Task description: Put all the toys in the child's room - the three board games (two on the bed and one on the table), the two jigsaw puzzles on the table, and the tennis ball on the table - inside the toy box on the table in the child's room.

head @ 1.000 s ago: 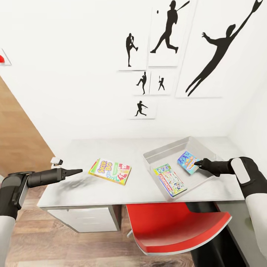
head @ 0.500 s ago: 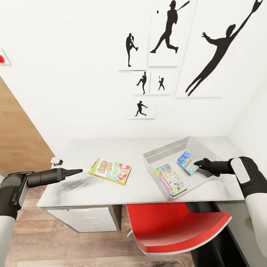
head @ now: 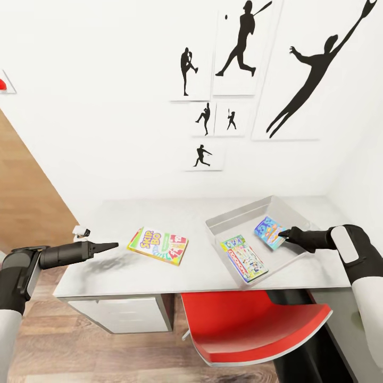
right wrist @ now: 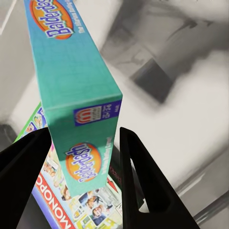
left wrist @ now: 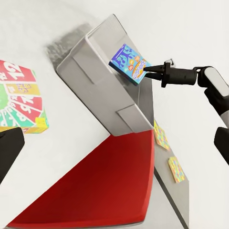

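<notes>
On the table, above a red chair, the toy box holds one board game. The right gripper pinches a blue board game over it. A yellow board game lies beside the left gripper, jaws wide open.

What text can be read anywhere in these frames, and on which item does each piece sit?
"SKIP BO": yellow-green-red board game on the table.
"Balderdash": blue board game between the right gripper fingers.
"MONOPO…", cut off: board game lying in the toy box.
Smaller print: unreadable.
</notes>
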Controlling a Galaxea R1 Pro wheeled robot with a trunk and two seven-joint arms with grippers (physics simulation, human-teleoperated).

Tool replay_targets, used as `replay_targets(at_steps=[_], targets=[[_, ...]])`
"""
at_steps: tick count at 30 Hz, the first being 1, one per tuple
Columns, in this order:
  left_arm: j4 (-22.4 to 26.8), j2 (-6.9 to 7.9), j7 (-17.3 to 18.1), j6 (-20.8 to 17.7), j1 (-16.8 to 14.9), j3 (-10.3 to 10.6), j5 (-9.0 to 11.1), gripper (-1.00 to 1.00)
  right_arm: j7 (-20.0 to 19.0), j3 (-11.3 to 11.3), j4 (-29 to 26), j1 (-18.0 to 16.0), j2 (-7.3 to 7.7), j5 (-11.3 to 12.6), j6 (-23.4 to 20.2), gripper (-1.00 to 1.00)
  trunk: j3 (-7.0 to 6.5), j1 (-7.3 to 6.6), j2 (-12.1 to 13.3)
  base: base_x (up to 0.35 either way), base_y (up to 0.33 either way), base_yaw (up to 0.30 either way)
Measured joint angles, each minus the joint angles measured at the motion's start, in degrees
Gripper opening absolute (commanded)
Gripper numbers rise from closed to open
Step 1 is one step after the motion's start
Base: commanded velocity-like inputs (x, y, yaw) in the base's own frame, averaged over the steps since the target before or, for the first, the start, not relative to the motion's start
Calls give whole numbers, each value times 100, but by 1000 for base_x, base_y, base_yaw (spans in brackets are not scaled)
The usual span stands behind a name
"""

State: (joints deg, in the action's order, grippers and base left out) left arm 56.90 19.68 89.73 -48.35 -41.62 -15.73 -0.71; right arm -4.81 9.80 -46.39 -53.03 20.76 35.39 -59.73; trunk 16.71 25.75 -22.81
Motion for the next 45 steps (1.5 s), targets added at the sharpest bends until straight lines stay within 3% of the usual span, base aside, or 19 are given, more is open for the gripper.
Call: replay_targets(at_steps=[25,38,45], targets=[[1,0,0,0,0,0,0,100,0,0,0,-34,1,8,0,-100,0,0,0,0,0,0],[1,0,0,0,0,1,2,100,1,0,68,-202,-2,57,0,-100,0,0,0,0,0,0],[2,0,0,0,0,0,1,100,1,-7,433,-433,-8,46,0,-100,0,0,0,0,0,0]])
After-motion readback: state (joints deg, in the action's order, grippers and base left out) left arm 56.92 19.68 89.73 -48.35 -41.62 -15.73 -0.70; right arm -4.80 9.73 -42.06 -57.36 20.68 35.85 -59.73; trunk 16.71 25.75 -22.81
